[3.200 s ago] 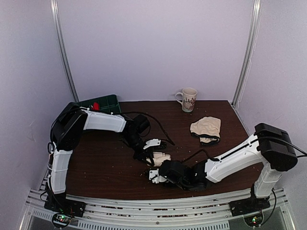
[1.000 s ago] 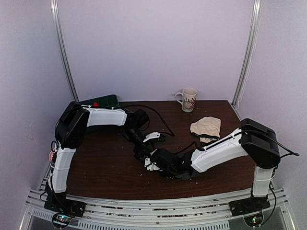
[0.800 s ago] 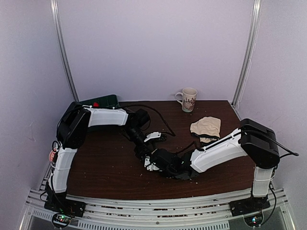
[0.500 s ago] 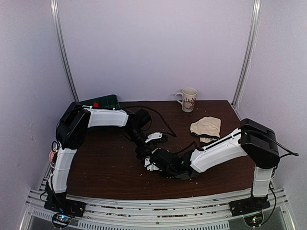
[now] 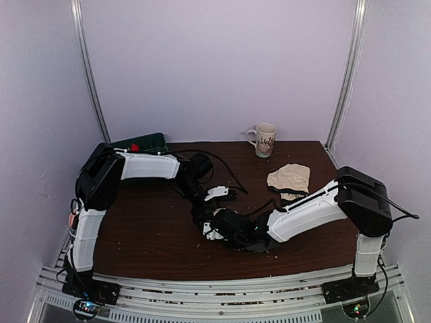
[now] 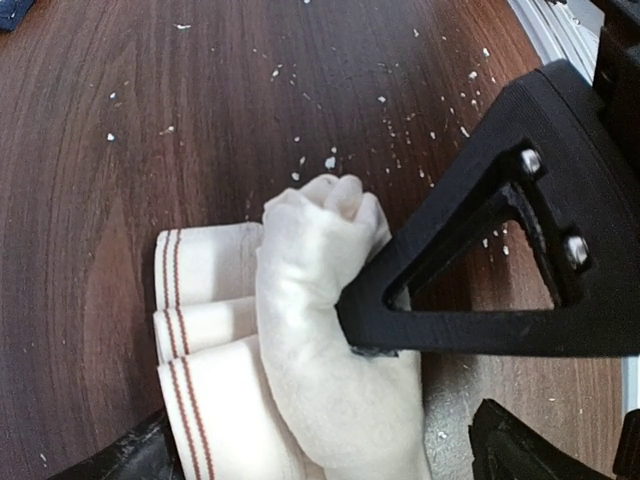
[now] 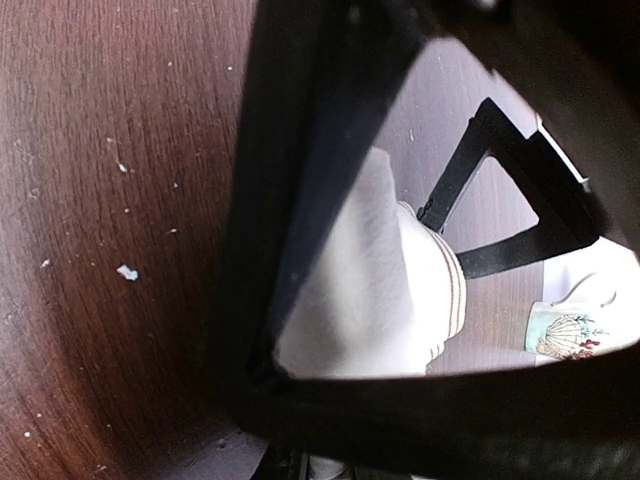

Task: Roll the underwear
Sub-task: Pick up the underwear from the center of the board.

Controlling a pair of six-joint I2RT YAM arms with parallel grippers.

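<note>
The right fingers (image 6: 480, 335) pinch the rolled, red-striped underwear (image 6: 300, 330) on the table (image 6: 150, 120). The left fingers (image 6: 520, 450) stand wide open, one on each side of it.

Two robot arms, the left arm (image 5: 145, 166) and the right arm (image 5: 306, 210), wear white shells over black joints, with black cables (image 5: 225, 168) looping alongside. A black triangular finger (image 6: 480, 333) carries two silver screws (image 6: 527, 160).
</note>
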